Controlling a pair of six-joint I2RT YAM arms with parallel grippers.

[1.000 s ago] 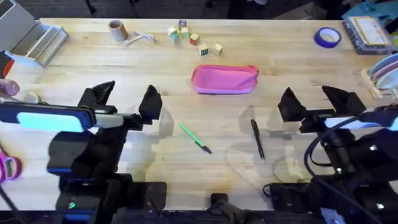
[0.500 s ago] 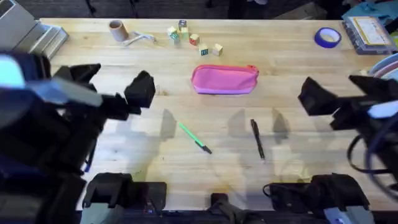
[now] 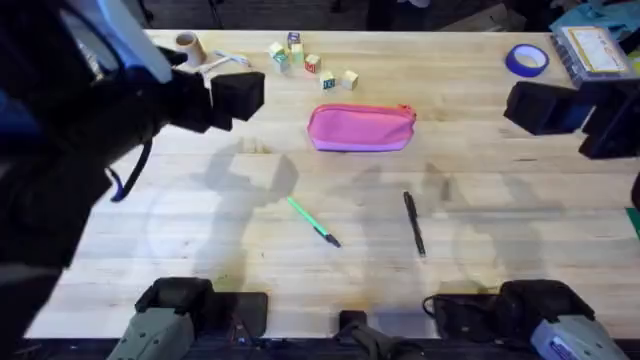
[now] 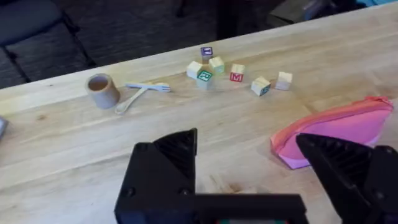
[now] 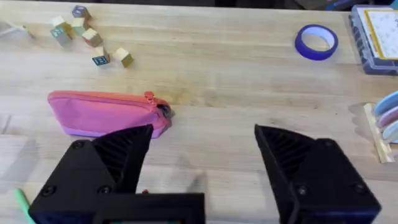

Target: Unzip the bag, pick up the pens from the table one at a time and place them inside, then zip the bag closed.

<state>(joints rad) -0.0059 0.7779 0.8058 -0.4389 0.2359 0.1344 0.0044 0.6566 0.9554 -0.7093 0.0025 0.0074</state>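
From the overhead camera, the pink oblong fabric pouch lies flat and closed but for its right end on the light wood-plank table, while the slim green pen and the slim black pen lie apart on the planks nearer the arm bases, so none of the 3 steps looks begun. The left gripper hangs off the pouch's left end and the right gripper well off to its right, neither touching anything. The left wrist camera shows its black fingers spread wide and empty, with the pouch's end beyond them. The right wrist camera shows its jaws equally apart and empty, the pouch's zipper pull at the near end.
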